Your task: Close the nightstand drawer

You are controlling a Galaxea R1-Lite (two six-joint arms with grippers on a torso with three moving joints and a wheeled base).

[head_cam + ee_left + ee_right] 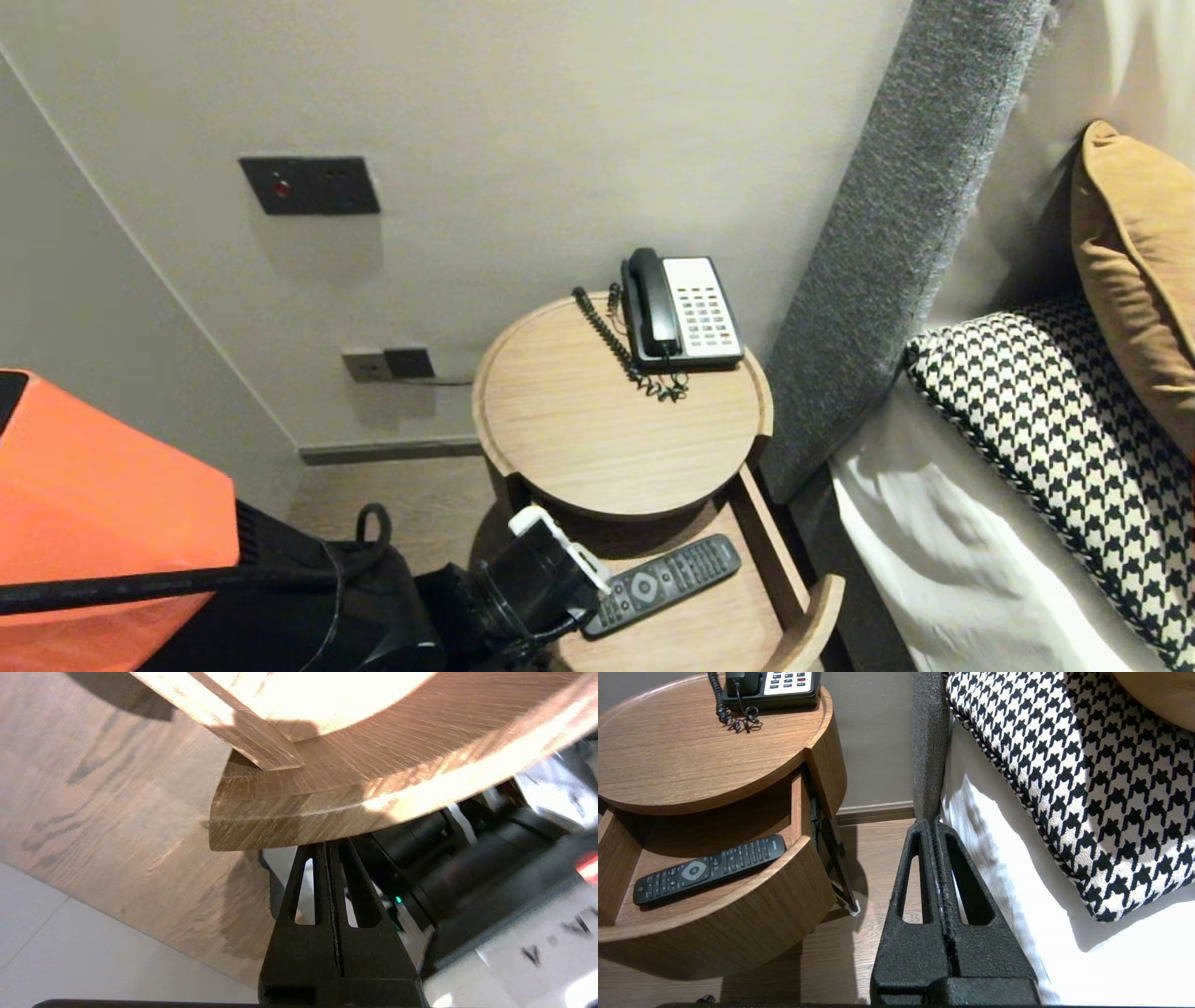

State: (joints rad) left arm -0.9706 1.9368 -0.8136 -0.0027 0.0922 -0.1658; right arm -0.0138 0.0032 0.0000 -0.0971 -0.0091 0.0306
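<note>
Left gripper first: jaws pressed tight together, nothing between them, tips right up at the lower edge of the curved front of the drawer, though contact there can't be made out. In the head view that arm's wrist sits at the near left corner of the open drawer, just beside the near end of the one black remote control. The remote lies flat and slantwise on the drawer floor. Right gripper is also clamped shut and empty, hanging over the floor between the drawer front and the bed edge, well apart from the remote. Above the drawer is one round wooden nightstand top carrying one black-and-white telephone at the back, its coiled cord trailing alongside. On the beige wall there is one dark switch panel up high and one socket plate low down. To the right stands a grey upholstered headboard, with white bedding and two cushions: one houndstooth, one tan. The floor is wood plank.
</note>
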